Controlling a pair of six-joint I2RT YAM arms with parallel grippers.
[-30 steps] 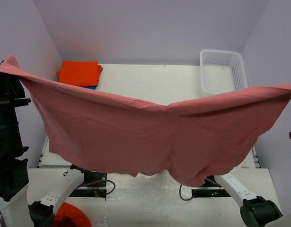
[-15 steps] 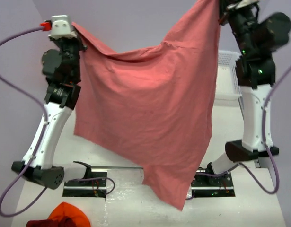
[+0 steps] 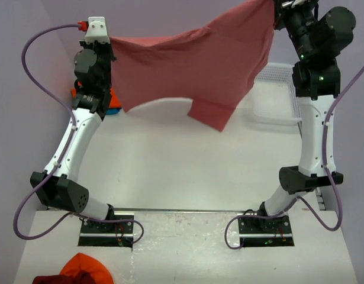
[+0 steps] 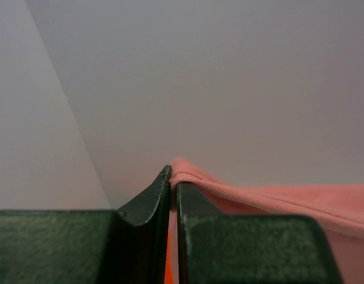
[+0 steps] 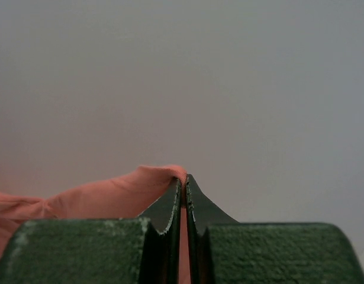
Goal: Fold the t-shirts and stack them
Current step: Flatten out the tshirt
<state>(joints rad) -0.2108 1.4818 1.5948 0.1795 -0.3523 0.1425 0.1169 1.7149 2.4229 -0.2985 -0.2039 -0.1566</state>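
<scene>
At the left tool [image 4: 171, 171]: pads pressed together on a hem corner of the red shirt [image 3: 193, 65], with the cloth pinched thin between them.
At the right tool [image 5: 184, 177]: clamped the same way on the shirt's other top corner, held higher than the left one.
Shirt's place: it hangs spread in the air between the two tools, well above the table [image 3: 187, 171]; the top edge sags and one flap droops lowest, right of middle.
Handling: light, limp, thin knit, likely to drape and swing. It is neither fragile nor slippery.
Where to hold: corners or hem edges, where the doubled seam gives the surest pinch.
Far left: a sliver of the orange shirt [image 3: 113, 102] shows behind the left arm.
Far right: the basket [image 3: 279, 94] is partly hidden by cloth.
</scene>
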